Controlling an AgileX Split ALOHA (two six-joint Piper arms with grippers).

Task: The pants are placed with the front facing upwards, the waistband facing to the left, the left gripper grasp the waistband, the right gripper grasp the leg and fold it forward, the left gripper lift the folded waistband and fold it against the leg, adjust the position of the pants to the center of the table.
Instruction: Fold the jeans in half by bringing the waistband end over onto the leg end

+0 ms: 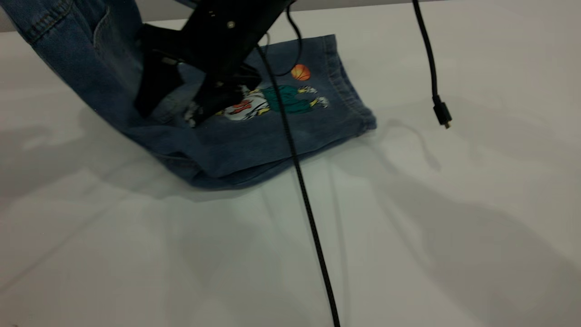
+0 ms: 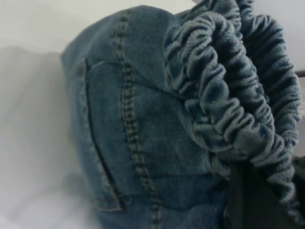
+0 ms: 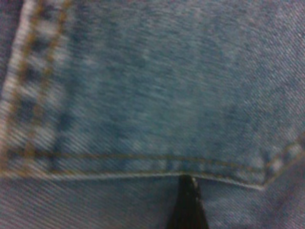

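Pants (image 1: pixel 254 136) lay on the table (image 1: pixel 454 227) at about 12 o'clock in the exterior view, already folded lengthwise, print (image 1: pixel 268 102) up. Leg (image 1: pixel 317 91) was flat, its hem toward 3 o'clock. The waist end was raised off the table toward 10 o'clock and ran out of frame.

In the left wrist view the waistband (image 2: pixel 228 109) was bunched up close, with the pocket (image 2: pixel 102 143) hanging below it. The left hand (image 2: pixel 259 202) showed only as a dark edge under the ruffles, and looked clamped on the waistband.

The right hand (image 1: pixel 186 95) was down on the denim just beside the print, at 9 o'clock of it. Its wrist view was filled with denim and a seam; open or closed, can't tell.

A cable (image 1: pixel 299 181) crossed the pants from 12 to 6 o'clock. A loose plug (image 1: pixel 440 111) hung well apart at 3 o'clock.

Judged step: the waistband fold onto the leg, about midway, with centering not yet done.

To do it well:
- carry the waistband in an arc toward 3 o'clock, keeping the grip firm so neither layer slips out
- get the right hand clear before the fabric comes over it
- lay the waistband down near the hem, edges matched, and release only once it is flat
- watch the cable, which could snag or get trapped in the fold
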